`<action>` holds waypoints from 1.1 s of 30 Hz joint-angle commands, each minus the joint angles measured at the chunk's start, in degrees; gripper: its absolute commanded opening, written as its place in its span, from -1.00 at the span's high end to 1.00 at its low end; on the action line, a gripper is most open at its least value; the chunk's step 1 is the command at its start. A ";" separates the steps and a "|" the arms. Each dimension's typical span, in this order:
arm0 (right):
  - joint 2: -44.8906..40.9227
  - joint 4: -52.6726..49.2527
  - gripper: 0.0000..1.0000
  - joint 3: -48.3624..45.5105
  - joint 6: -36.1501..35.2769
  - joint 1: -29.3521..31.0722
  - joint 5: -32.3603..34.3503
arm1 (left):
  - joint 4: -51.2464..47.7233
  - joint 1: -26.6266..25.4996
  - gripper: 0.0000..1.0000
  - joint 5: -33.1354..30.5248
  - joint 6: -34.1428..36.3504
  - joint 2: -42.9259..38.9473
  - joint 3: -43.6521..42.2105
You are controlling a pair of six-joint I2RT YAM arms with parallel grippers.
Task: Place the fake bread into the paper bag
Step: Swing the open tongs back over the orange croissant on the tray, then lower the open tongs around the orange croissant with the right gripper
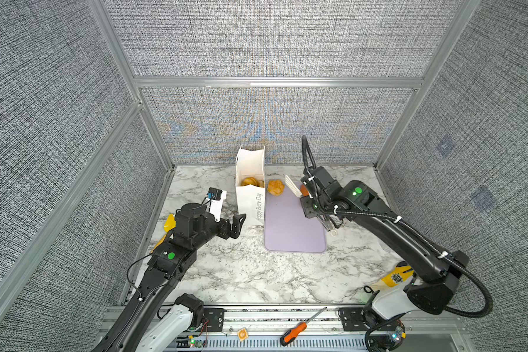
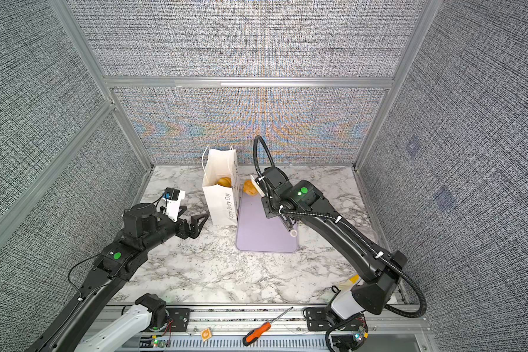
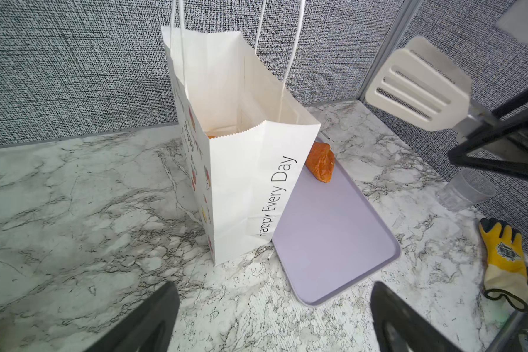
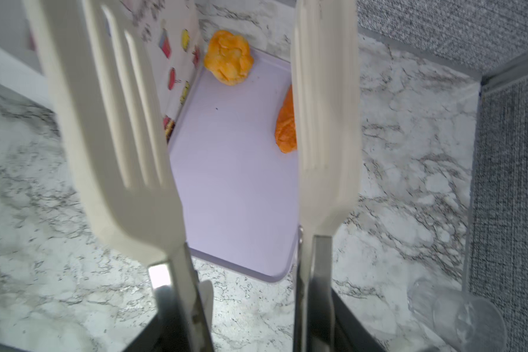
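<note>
Bread bun (image 1: 275, 187) and darker croissant (image 4: 285, 122) sit on the tray (image 1: 293, 225), at 3 o'clock from the paper bag (image 1: 250, 198); left tool (image 2: 192, 217) gapes wide, right tool (image 1: 326, 224) grips tongs (image 4: 113, 122)

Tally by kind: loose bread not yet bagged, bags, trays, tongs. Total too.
loose bread: 2 (golden bun, orange-brown croissant)
paper bag: 1
lilac tray: 1
tongs: 1
total: 5
</note>
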 commanded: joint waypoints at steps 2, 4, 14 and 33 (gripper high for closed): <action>-0.63 1.86 -0.13 -7.11 2.25 -2.72 3.47 | 3.06 -1.55 -0.98 0.63 -1.48 0.22 -1.05; -0.38 3.58 -0.13 -10.94 2.29 -4.87 2.14 | 3.92 -2.91 -0.98 0.44 -2.01 0.60 -1.71; 6.88 8.03 -0.13 -16.84 1.76 -9.58 -1.59 | 8.56 -7.13 -0.98 0.10 -5.22 2.08 -5.74; 24.28 10.62 -0.13 -10.03 1.22 -12.55 -1.98 | 7.95 -7.44 -0.98 -1.82 -4.72 1.11 -8.52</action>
